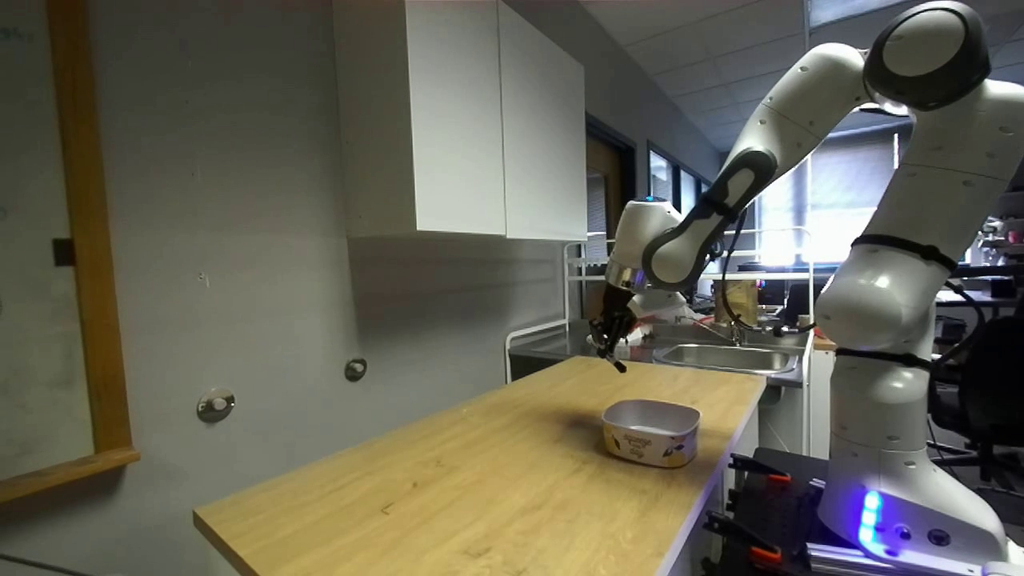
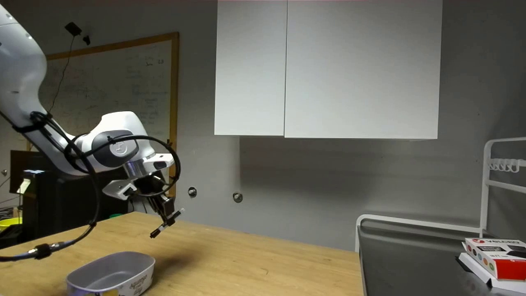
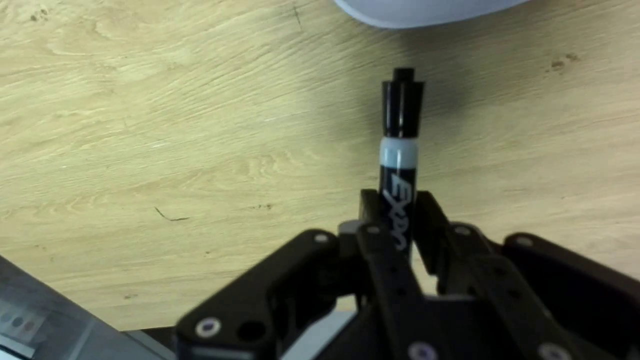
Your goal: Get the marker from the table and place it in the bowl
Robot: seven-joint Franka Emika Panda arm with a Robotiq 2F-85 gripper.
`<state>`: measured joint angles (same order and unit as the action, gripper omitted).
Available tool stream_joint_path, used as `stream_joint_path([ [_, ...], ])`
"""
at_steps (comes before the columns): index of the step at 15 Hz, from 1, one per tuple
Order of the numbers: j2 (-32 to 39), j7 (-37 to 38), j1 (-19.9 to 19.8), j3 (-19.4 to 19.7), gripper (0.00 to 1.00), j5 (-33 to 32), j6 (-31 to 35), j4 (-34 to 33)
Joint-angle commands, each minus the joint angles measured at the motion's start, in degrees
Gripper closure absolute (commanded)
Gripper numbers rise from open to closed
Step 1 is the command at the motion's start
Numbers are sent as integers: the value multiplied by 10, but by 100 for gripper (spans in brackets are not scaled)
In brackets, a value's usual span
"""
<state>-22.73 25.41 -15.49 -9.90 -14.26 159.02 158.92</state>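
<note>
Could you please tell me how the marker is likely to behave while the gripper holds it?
The marker is probably stiff: it shows straight, jutting past the gripper. The shine on its black end suggests smooth plastic, so it may be slightly slippery. Its slim, round-looking body could well roll if it landed on the table.

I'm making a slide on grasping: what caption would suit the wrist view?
The gripper holds an EXPO marker above the wood-grain table, its black end pointing toward the bowl.

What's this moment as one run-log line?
gripper: closed on marker | marker: held above table | bowl: on table, marker outside it | next: likely move over bowl
</note>
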Motion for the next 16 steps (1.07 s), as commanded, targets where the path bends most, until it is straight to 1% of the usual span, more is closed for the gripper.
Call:
stream_joint_path([
  [1, -12, 12, 16, -20, 94, 4, -42, 0],
  [6, 9, 18, 27, -33, 94, -4, -76, 1],
  [16, 46, 13, 43, -14, 94, -10, -121, 3],
])
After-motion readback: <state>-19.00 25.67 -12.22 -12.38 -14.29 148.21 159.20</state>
